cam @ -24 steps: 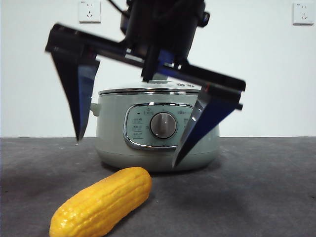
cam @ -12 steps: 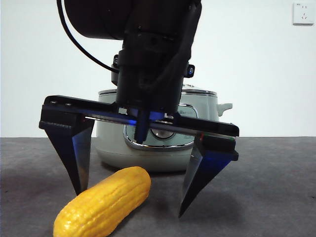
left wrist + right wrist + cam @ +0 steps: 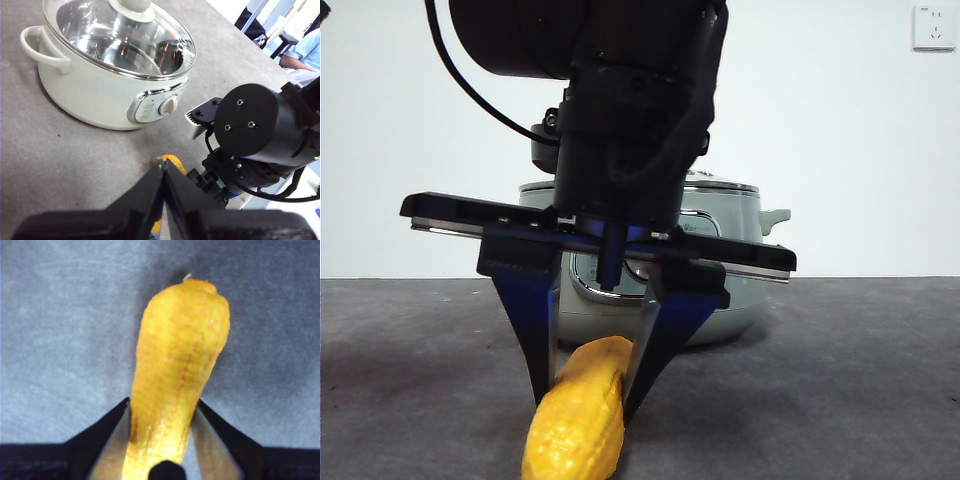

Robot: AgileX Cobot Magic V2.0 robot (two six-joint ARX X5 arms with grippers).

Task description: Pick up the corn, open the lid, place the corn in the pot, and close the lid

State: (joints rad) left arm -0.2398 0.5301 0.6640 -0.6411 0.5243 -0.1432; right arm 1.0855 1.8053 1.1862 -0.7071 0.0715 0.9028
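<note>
The right gripper (image 3: 588, 385) and its arm block most of the pot (image 3: 735, 265) in the front view, dial and lid knob hidden. The corn (image 3: 578, 430) runs off that picture's bottom edge, and in the left wrist view only a sliver of it shows behind the left gripper (image 3: 163, 167).

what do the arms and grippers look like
All black. The right gripper has two wedge-shaped jaws tapering to points, hung from a long flat crossbar under a bulky rounded wrist, with a black cable looping off its side. The left gripper has the same pointed black jaws.
</note>
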